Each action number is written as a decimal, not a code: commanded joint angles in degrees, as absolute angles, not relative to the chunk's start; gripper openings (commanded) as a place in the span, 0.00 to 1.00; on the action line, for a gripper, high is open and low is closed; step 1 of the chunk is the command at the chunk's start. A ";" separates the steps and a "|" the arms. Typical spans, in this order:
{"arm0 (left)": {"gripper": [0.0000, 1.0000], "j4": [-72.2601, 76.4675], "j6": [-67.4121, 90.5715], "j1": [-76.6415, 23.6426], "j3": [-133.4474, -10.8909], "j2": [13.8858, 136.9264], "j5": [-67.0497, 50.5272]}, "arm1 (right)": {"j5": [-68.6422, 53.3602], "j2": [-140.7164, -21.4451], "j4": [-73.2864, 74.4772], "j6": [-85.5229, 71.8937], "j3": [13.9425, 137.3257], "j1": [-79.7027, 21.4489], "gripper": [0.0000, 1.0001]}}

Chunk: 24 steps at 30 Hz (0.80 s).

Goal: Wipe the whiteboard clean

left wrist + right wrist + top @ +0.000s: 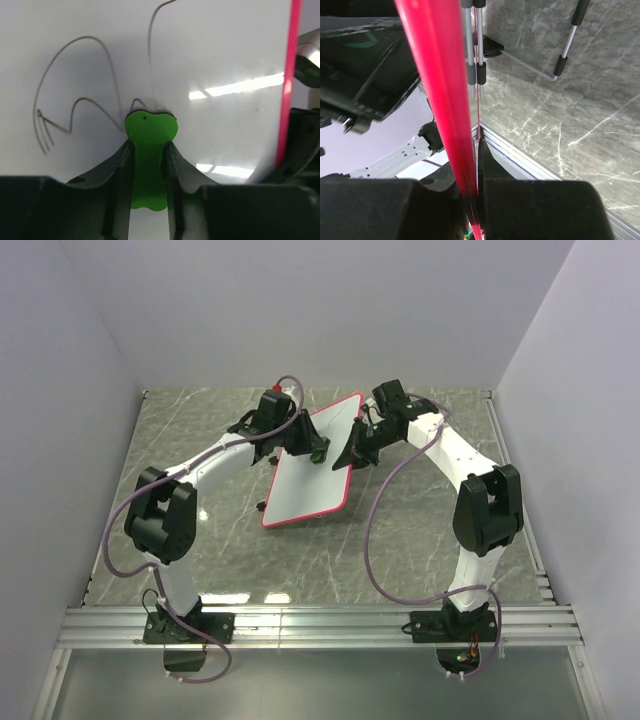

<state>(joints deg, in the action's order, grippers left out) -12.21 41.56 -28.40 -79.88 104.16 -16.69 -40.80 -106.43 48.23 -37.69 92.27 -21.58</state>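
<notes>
The whiteboard [305,478] with its red rim stands tilted in the middle of the table, its right edge raised. My right gripper [352,452] is shut on that red rim [452,115], which runs between its jaws. My left gripper [312,451] is shut on a small green block [148,150] and presses it against the white face [225,50] of the board. Grey scribbled marker lines [80,95] lie just left of and above the block.
The board's wire stand with black feet [559,66] hangs over the grey marbled table [420,530]. White walls close in the table on three sides, and a metal rail [320,625] runs along the near edge by both arm bases.
</notes>
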 commanded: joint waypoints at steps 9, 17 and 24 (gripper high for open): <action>0.00 -17.23 39.99 -29.72 -83.86 115.83 -26.01 | -35.95 -108.45 49.57 -35.77 93.25 -25.58 0.00; 0.00 -16.96 34.55 -20.22 -75.15 119.79 -23.47 | -34.81 -109.07 51.94 -34.63 96.24 -25.66 0.00; 0.00 -18.28 32.69 -19.95 -73.83 119.36 -22.50 | -34.98 -109.77 51.50 -35.07 96.15 -25.58 0.00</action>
<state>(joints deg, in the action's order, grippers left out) -5.39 36.93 -15.59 -77.47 115.00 -21.32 -40.01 -107.39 50.39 -37.87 94.80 -22.17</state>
